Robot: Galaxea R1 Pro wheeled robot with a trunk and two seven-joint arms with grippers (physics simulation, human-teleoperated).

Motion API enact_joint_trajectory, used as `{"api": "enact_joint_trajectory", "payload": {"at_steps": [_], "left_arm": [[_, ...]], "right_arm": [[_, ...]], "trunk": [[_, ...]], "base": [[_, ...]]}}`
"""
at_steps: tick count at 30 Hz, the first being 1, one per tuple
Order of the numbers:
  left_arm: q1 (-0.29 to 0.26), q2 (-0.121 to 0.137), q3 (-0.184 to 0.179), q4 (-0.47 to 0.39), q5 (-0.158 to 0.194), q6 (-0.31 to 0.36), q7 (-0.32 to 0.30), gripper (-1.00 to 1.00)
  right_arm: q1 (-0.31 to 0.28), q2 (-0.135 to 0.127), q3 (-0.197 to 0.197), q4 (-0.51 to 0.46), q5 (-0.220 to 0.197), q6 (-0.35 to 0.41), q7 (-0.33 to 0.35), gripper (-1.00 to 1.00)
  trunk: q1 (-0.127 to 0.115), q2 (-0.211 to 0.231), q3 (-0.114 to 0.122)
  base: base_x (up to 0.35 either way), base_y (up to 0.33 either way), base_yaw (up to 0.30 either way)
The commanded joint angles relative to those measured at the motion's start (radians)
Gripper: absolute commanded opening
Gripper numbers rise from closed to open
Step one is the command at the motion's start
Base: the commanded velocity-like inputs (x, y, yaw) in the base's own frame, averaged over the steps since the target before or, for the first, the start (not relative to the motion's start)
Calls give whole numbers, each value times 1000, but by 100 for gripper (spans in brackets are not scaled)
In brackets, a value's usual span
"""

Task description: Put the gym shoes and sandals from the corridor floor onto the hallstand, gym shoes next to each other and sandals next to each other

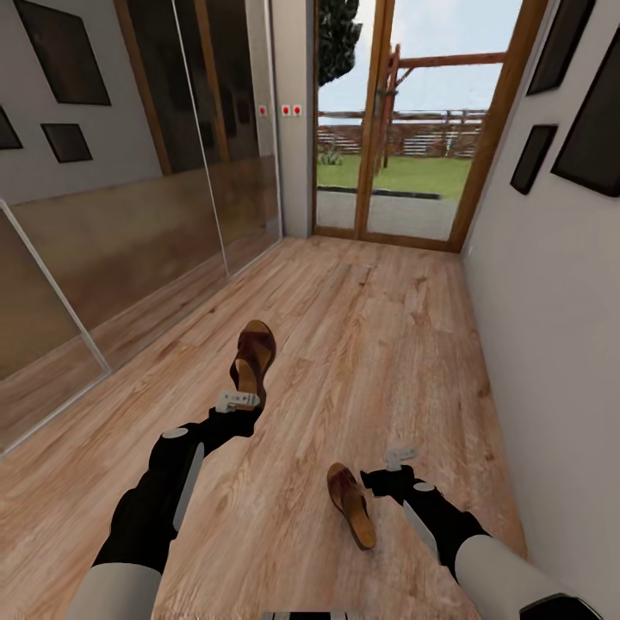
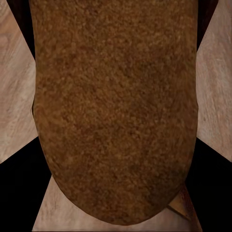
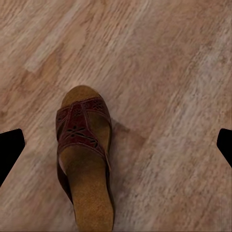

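Note:
Two brown sandals are in the corridor. The farther sandal (image 1: 255,351) points toward the door, and my left gripper (image 1: 238,401) is shut on its heel end. In the left wrist view that sandal (image 2: 116,111) fills the space between the dark fingers (image 2: 17,193). The nearer sandal (image 1: 350,505) lies flat on the wood-plank corridor floor (image 1: 387,344). My right gripper (image 1: 398,460) hovers just to its right, open and empty. From the right wrist the sandal (image 3: 84,159) lies below, left of centre between the fingers of the wide-open right gripper (image 3: 118,145). The gym shoes and hallstand are out of view.
Glass sliding panels (image 1: 129,232) run along the left side. A white wall (image 1: 551,301) with dark picture frames closes the right side. A wood-framed glazed door (image 1: 413,129) stands at the far end. Open floor stretches ahead between them.

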Motion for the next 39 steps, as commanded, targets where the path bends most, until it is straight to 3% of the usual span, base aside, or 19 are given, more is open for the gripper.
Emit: {"api": "enact_joint_trajectory", "payload": {"at_steps": [1, 5, 15, 39], "left_arm": [[-1, -1, 3, -1, -9, 3, -10, -100], [-1, -1, 3, -1, -9, 3, -10, -100], [-1, -1, 3, 0, -9, 3, -10, -100], [-1, -1, 2, 0, -7, 3, -11, -100]], "right_arm": [[0, -1, 5, -2, -10, 5, 0, 100], [0, -1, 4, -2, -11, 5, 0, 100], [0, -1, 4, -2, -15, 5, 0, 100], [0, -1, 4, -2, -17, 5, 0, 100]], "trunk": [[0, -1, -6], [2, -2, -27], [2, -2, -32], [13, -7, -158]], "base": [[0, 0, 171], [0, 0, 176], [0, 0, 76], [0, 0, 1]]}}
